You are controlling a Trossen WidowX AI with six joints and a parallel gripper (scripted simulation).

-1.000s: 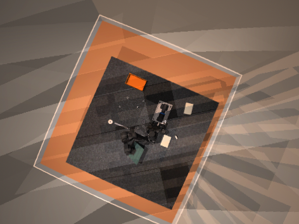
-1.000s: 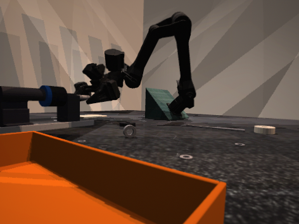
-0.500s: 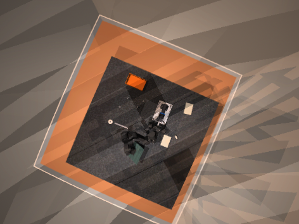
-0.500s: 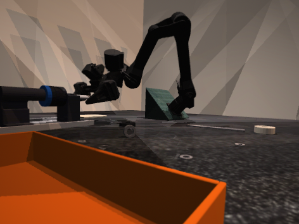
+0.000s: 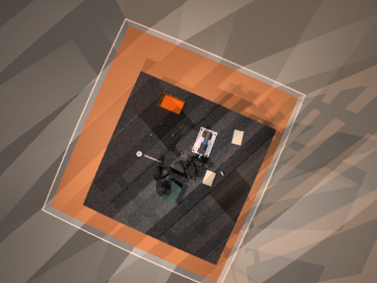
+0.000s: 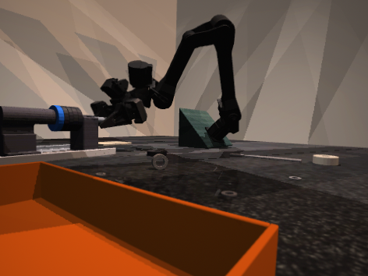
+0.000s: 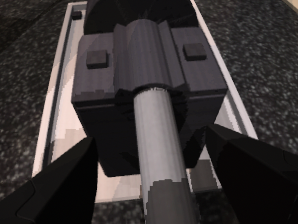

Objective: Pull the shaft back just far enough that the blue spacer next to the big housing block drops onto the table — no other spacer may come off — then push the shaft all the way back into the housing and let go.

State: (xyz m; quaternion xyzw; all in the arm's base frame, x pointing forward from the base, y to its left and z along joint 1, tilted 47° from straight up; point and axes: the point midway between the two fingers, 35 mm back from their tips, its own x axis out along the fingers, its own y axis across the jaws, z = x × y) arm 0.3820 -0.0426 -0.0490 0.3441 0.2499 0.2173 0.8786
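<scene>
The blue spacer is on the shaft line, against the tube of the big housing block. Several dark spacers sit beside it, towards the smaller support block. The bare grey shaft sticks out of the support block towards the arm. My gripper is partly open around the shaft's outer end, one finger on each side; gaps show between fingers and shaft. The blue spacer is hidden in the wrist view.
The fixture stands on a white base plate. An orange bin, a green wedge, a pale disc, a thin rod and several loose rings lie around.
</scene>
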